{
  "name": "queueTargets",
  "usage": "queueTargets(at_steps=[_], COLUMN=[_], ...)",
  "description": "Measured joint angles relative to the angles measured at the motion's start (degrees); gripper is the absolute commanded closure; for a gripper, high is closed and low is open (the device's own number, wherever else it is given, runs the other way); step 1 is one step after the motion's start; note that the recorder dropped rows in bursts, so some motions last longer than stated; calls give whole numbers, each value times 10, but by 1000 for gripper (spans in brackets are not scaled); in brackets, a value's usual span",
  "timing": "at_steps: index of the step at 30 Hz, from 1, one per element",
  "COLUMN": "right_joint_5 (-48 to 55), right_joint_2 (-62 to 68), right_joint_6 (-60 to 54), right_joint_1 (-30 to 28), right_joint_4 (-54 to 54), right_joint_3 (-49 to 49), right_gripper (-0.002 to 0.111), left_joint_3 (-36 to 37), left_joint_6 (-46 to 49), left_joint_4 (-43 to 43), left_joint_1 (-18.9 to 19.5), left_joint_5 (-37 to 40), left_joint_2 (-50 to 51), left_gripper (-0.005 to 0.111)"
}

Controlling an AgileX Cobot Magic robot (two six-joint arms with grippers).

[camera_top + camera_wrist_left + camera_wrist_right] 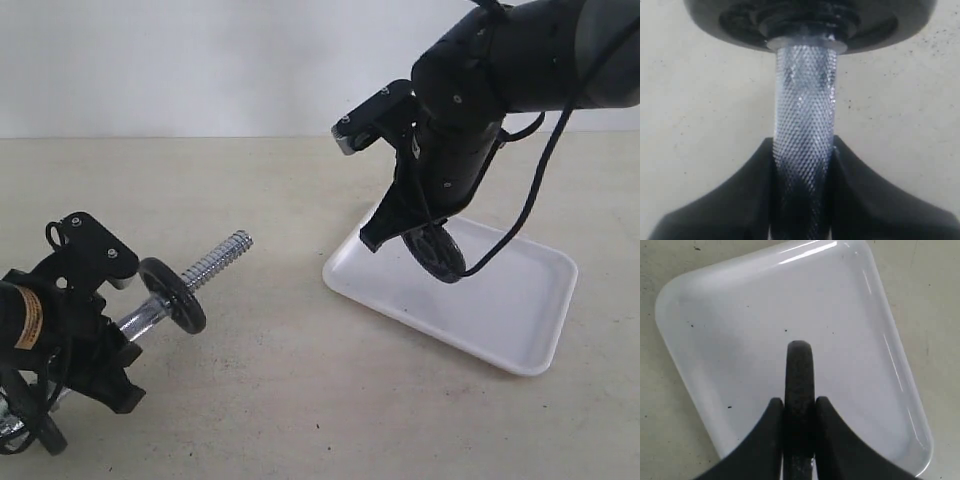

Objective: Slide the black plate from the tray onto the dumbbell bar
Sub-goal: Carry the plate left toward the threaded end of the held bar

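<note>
Counter (pixel 280 400): pale beige, matte, seen across the whole exterior view and bounded at the back by a light wall (pixel 200 60). Fine dark specks (pixel 940 35) are scattered over the surface and are picked out best in the left wrist view. The tray (pixel 520 300) is laid directly on it: white, glossy, rectangular, with rounded corners and a low raised rim. It is set flat, right of the middle, and turned at an angle to the back edge, with one corner pointed toward the centre. A few tiny black dots (pixel 691 325) are seen on the tray floor in the right wrist view.
</note>
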Motion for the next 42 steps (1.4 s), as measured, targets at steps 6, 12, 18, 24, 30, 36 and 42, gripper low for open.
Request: queueTargets(at_steps=[6,12,18,24,30,36,42], right_joint_5=[-3,6,5,1,11,15,19], right_joint_2=[0,0,0,0,0,0,0], right_joint_6=[-44,-49,-49,-49,-49,-49,-49], right_joint_1=[0,0,0,0,8,21,21], right_joint_4=[85,94,99,107,107,111,113], right_joint_3=[-57,-57,-57,-62,-90,-101,-101], right_gripper=[108,108,108,108,108,108,108], left_joint_3=[0,0,0,0,0,0,0], left_joint_6=[-35,-54,-62,-66,-69,-77,-87], left_joint_4=[49,83,87,89,89,90,97], left_joint_1=[0,0,0,0,0,0,0], left_joint_5=[-57,-97,-98,-97,-97,-97,-97], left_joint_2=[0,0,0,0,0,0,0], left_gripper=[103,103,103,103,103,103,103])
